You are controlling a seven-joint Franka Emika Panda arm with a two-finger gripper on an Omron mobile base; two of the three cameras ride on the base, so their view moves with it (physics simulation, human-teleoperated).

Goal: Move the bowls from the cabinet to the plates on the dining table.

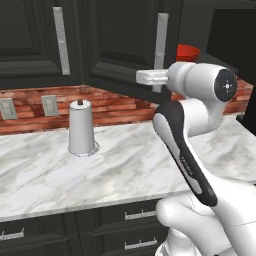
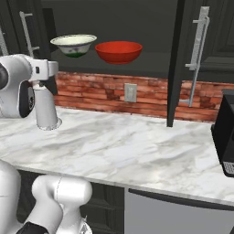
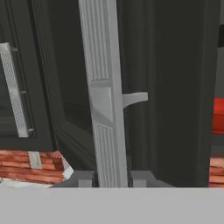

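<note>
Directly ahead of the hand camera, the silver bar handle point(image 3: 104, 100) of the cabinet door point(image 3: 175, 87) runs vertically between the two fingertips of the gripper point(image 3: 112, 178). The fingers stand narrowly apart on either side of the bar; whether they are pressing on it cannot be told.

Location of task items: the red bowl point(image 2: 118, 51) and the cream-white bowl with green markings point(image 2: 73, 45) sit side by side on the shelf of the black wall cabinet point(image 2: 137, 68), above the brick backsplash point(image 2: 105, 93) and the marble counter point(image 2: 114, 146). In the right base view the shelf opening stands exposed, with both bowls unobstructed.

Step in hand, as judged: working the left door by its handle.

Procedure notes:
- Keep the bar centred between the fingers so it does not slip out sideways.
- Move the hand along the door's hinge arc, not in a straight line.
- Keep the forearm clear of the paper towel roll point(image 1: 81, 127) on the counter.
- Release fully before reaching toward a bowl.
</note>
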